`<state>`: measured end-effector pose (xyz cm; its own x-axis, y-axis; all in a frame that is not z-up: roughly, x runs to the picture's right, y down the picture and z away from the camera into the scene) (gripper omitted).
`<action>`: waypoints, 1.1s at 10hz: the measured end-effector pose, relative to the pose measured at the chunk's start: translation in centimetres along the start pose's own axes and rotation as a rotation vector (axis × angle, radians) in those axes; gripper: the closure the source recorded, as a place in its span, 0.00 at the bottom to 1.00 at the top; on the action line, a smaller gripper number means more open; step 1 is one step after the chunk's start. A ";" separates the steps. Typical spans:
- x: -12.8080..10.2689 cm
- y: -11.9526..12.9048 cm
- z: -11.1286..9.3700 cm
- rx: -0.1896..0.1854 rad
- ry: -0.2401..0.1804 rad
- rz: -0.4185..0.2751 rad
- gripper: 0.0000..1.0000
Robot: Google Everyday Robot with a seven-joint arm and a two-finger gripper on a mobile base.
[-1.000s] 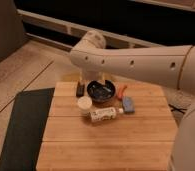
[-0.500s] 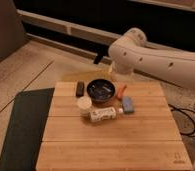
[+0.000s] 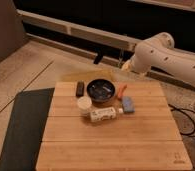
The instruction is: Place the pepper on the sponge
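The pepper is a small orange-red piece lying on the wooden table, just right of the dark bowl. The blue-grey sponge rests flat on the table, a little in front of and to the right of the pepper, apart from it. My white arm reaches in from the right. Its gripper hangs beyond the table's far edge, above and behind the pepper, touching nothing on the table.
A small black block lies left of the bowl. A white bottle lies on its side in front of the bowl, beside a round white cup. A dark mat covers the floor to the left. Cables trail on the right.
My arm has swung from over the bowl out to the right and back past the table's far edge. The things on the table have not moved.
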<state>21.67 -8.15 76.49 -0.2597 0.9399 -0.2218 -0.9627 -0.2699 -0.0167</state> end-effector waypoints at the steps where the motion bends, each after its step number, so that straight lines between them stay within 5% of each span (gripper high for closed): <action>1: -0.3 -0.6 1.3 -0.008 0.025 -0.010 0.35; 6: -0.4 -1.4 1.7 0.005 0.035 -0.017 0.35; 9: -2.2 -3.2 3.4 0.108 -0.004 -0.080 0.35; 11: -2.5 -1.9 5.9 0.086 0.002 -0.149 0.35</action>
<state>23.68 -8.78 82.82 -0.1138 0.9676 -0.2254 -0.9935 -0.1090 0.0335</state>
